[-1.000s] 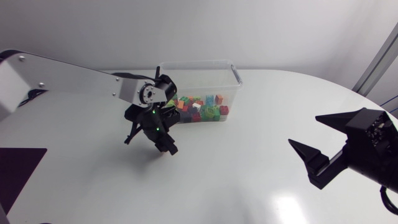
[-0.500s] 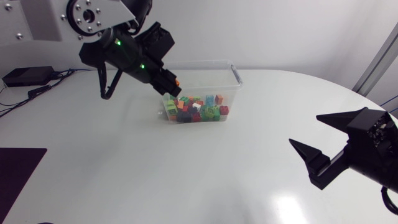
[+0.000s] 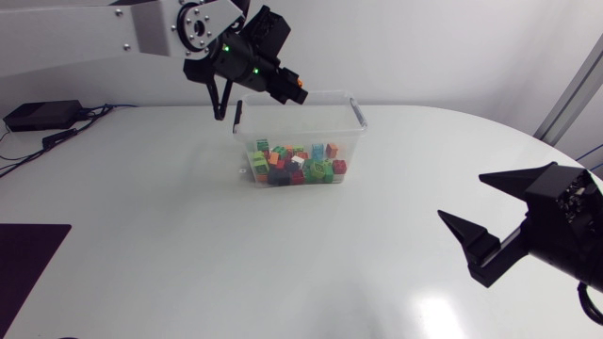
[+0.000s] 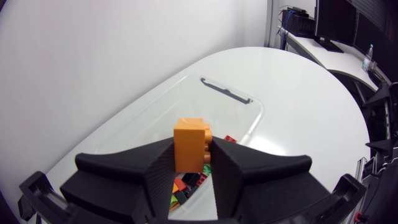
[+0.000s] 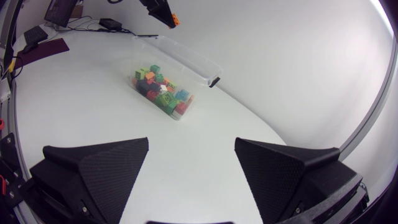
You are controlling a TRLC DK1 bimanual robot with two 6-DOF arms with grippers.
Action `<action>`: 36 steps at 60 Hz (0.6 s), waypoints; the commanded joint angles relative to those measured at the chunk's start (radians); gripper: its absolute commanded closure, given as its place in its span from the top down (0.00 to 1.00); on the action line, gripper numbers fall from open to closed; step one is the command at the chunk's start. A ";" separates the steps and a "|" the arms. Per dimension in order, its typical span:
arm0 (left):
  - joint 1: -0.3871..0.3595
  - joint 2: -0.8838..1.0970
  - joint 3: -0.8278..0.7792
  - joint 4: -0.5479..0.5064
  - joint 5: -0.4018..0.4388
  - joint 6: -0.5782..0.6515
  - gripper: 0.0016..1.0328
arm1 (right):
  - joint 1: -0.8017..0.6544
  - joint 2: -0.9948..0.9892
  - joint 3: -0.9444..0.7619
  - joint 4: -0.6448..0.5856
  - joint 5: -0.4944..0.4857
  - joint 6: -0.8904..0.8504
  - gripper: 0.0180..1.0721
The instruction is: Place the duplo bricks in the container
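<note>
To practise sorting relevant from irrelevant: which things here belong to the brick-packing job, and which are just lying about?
Job: orange brick, left gripper holding it, container, bricks inside it.
Lying about: black box, cables, dark mat.

Left wrist view: left gripper fingers are pinching the orange brick from both sides and covering most of the loose bricks in the container beneath. Head view: right arm is running off the right edge, and left arm off the top-left corner. Loose bricks are showing too small to count.
</note>
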 commanded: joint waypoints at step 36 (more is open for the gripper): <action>0.132 0.029 0.076 -0.101 -0.003 -0.009 0.96 | -0.007 -0.035 -0.011 0.027 0.054 -0.001 0.95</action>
